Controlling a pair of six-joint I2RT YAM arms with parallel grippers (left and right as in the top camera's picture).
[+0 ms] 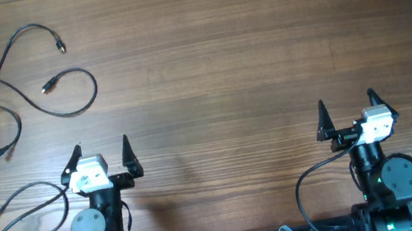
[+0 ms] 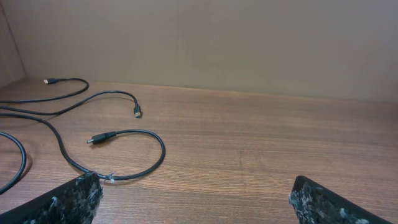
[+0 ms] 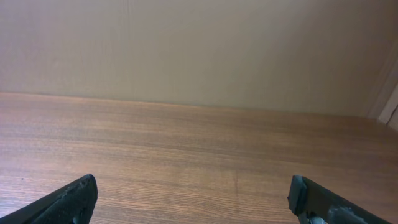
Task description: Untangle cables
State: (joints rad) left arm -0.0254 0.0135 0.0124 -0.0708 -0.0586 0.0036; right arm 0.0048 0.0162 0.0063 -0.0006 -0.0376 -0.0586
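Cables [image 1: 46, 87] lay as loose, separate strands at 9 to 11 o'clock on the table [image 1: 221, 55], with one more curling at 8 o'clock beside the left arm's base. Few crossings showed; the frame edge cut some off. Left gripper [image 1: 101, 144] at 7 o'clock, jaws spread wide, holding nothing, nearest loop [image 2: 163, 149] ahead at its 11 o'clock. Right gripper [image 1: 346, 102] at 5 o'clock, also spread and empty, only wood ahead. Both sat back by their bases, probably parked clear of the strands. Sorting looked mostly done.

Black arms [image 1: 102, 201], white wrist blocks [image 1: 88, 176]
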